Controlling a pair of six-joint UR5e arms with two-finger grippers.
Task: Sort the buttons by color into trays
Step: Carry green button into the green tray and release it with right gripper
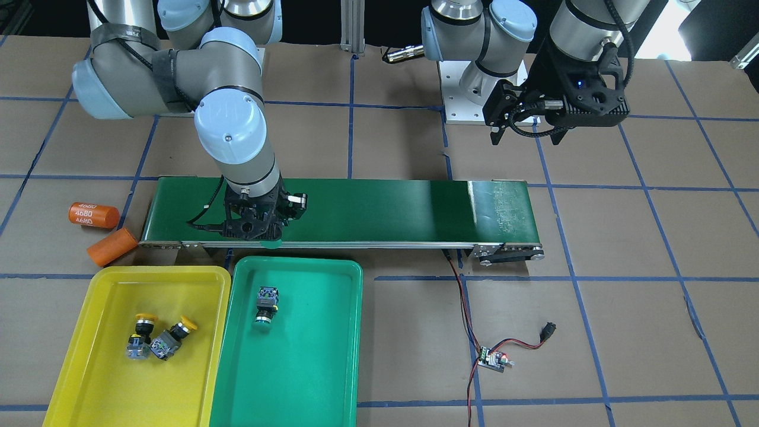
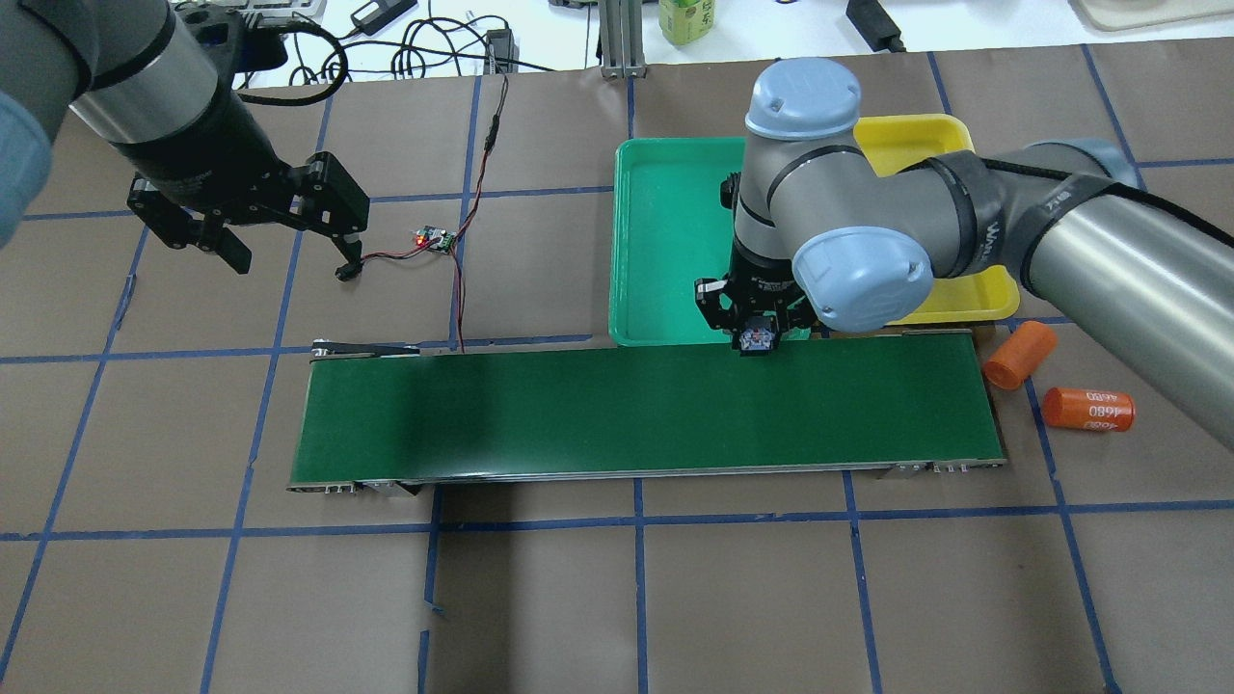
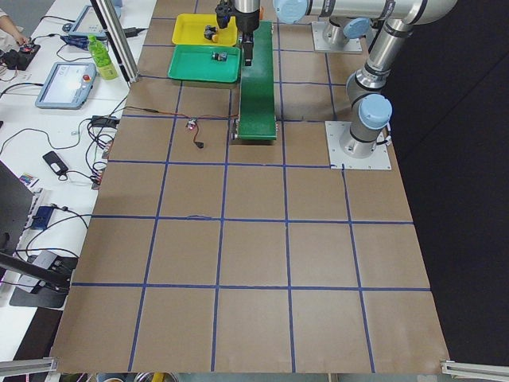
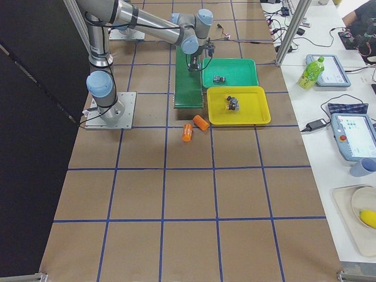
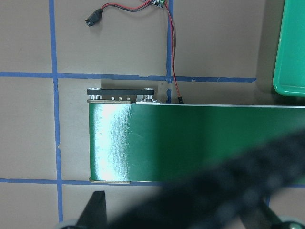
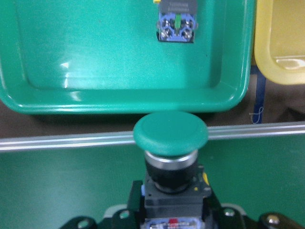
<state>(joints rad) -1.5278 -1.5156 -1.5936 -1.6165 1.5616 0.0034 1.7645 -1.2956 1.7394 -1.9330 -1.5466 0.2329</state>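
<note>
Two yellow-capped push-buttons lie in the shallow yellow plastic tray, one green-capped push-button in the green plastic tray; the right gripper clenches the last green button.

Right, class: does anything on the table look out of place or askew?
Sorting looks right: two yellow buttons in the yellow tray, one green button in the green tray, all tipped on their sides. The odd ones are two orange cylinders lying loose at different angles off the belt end.
</note>
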